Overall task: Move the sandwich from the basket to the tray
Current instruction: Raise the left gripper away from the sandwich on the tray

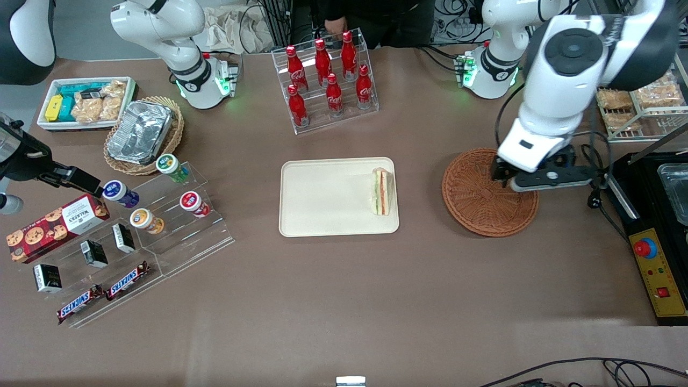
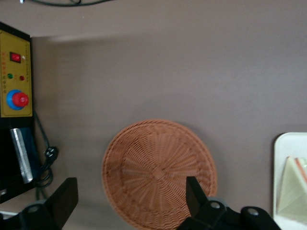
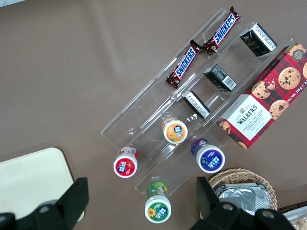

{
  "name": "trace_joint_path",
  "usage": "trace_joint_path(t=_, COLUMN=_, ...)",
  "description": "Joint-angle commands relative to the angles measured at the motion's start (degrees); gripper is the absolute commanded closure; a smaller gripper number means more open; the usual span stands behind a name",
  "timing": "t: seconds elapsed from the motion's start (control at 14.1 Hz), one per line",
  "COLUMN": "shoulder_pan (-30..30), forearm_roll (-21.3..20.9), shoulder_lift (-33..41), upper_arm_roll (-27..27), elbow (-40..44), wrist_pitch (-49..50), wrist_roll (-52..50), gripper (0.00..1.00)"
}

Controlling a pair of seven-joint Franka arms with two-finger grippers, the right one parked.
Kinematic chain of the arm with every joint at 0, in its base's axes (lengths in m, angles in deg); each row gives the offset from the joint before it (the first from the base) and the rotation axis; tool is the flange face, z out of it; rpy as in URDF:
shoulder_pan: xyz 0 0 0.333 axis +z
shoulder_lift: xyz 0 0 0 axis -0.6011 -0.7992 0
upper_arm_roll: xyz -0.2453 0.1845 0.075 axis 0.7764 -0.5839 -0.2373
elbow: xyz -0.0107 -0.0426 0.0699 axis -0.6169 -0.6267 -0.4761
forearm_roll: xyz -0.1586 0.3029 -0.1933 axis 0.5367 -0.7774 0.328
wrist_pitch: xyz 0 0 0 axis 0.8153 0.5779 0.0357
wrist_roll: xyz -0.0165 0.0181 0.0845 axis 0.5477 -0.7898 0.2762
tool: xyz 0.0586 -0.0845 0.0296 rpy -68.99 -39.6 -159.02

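The sandwich, a white wedge with green and orange layers, lies on the cream tray at the tray's edge nearest the basket; it also shows in the wrist view on the tray. The reddish-brown wicker basket holds nothing. My gripper hangs above the basket's part farthest from the front camera, open, with nothing between its black fingers.
A rack of red cola bottles stands farther from the front camera than the tray. A control box with a red button lies toward the working arm's end. Acrylic snack steps and a tan basket with foil container lie toward the parked arm's end.
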Motion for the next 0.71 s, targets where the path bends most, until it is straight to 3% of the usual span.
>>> trace_joint_path(t=0.0, shoulder_pan=3.45, forearm_roll=3.65, shoulder_lift=3.06, upper_arm_roll=0.45, elbow=-1.41, wrist_pitch=2.19, wrist_roll=6.66, gripper=0.0)
trace_joint_path(t=0.14, shoulder_pan=3.37, forearm_roll=6.12, shoulder_lift=4.11, upper_arm_roll=-1.38, elbow=-1.41, wrist_pitch=2.73, wrist_roll=8.96, gripper=0.0)
trace_joint_path(t=0.5, shoulder_pan=-9.28, forearm_roll=18.15, shoulder_lift=7.27, upper_arm_roll=-21.41, elbow=-2.81, wrist_pitch=2.37, wrist_roll=16.15, gripper=0.0)
trace_joint_path(t=0.64, shoulder_pan=-11.21, forearm_roll=18.34, shoulder_lift=7.98, upper_arm_roll=-23.97, elbow=-2.99, wrist_pitch=2.9, wrist_roll=19.16, gripper=0.0)
